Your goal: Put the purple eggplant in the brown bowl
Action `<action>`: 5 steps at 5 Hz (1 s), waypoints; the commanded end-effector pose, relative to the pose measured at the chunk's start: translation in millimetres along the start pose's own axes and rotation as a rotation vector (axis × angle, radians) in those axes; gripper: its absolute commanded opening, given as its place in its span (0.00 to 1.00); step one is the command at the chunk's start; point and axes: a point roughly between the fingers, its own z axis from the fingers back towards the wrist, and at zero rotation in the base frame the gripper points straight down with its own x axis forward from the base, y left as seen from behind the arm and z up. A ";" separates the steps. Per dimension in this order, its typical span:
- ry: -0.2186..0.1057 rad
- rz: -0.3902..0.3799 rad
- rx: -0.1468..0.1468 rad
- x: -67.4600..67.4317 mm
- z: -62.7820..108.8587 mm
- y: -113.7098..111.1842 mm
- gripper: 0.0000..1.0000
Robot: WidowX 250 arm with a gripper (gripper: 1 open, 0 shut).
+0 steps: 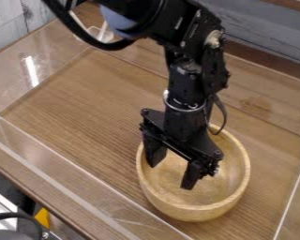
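Note:
The brown bowl (235, 199) sits on the wooden tabletop at the lower right of the camera view. It is round and light tan, with a thick rim. My gripper (175, 175) points straight down into it, with its two black fingers spread wide and their tips inside the rim. The gripper is open and nothing shows between the fingers. The purple eggplant is hidden or out of view; the arm and fingers cover much of the bowl's inside.
The wooden tabletop (90, 103) is enclosed by clear plastic walls (59, 173) on the near left and at the back. The black arm (190, 66) reaches in from the top. The table's front edge runs along the lower left.

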 end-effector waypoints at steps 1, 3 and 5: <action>-0.043 0.012 0.006 10.1 8.0 3.8 1.00; -0.051 0.023 0.019 12.2 7.9 6.7 1.00; -0.062 0.036 0.032 14.3 8.9 9.7 1.00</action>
